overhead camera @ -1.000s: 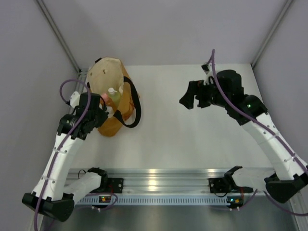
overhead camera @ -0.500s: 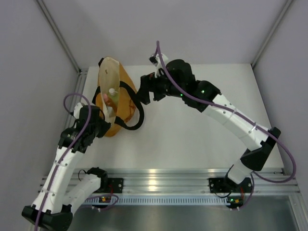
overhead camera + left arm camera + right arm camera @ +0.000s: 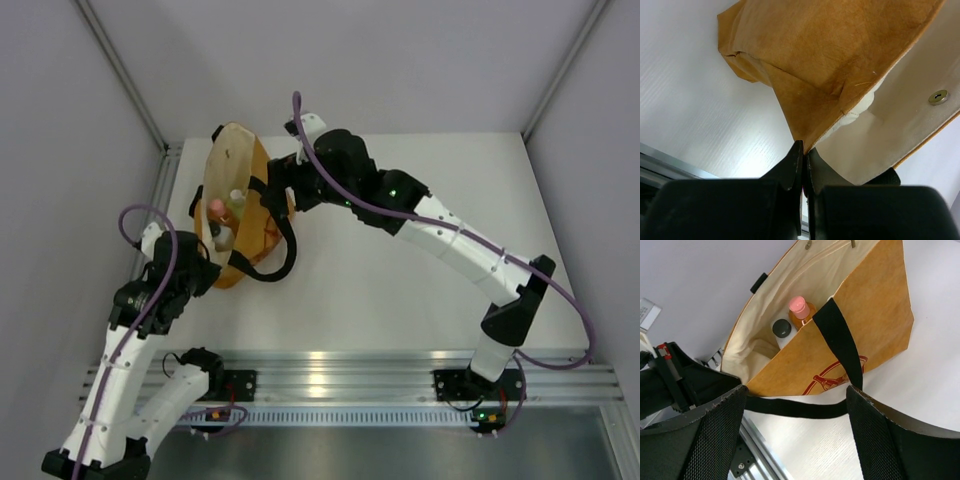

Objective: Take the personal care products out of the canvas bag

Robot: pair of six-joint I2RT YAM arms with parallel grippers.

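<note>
Tightly pinching canvas bag [image 3: 805,75], left gripper [image 3: 803,150], right gripper [image 3: 796,401] wide, black strap [image 3: 837,340] before bottles [image 3: 799,307]

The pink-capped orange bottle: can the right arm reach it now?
Probably yes: the canvas bag gapes toward the right arm, jaws open, and the orange bottle shows inside, though a black strap crosses the approach.

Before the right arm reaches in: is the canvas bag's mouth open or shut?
Open. The left gripper pinches the rim of the canvas bag, and the right wrist view shows the pink-capped bottle and black-capped bottle inside.
</note>
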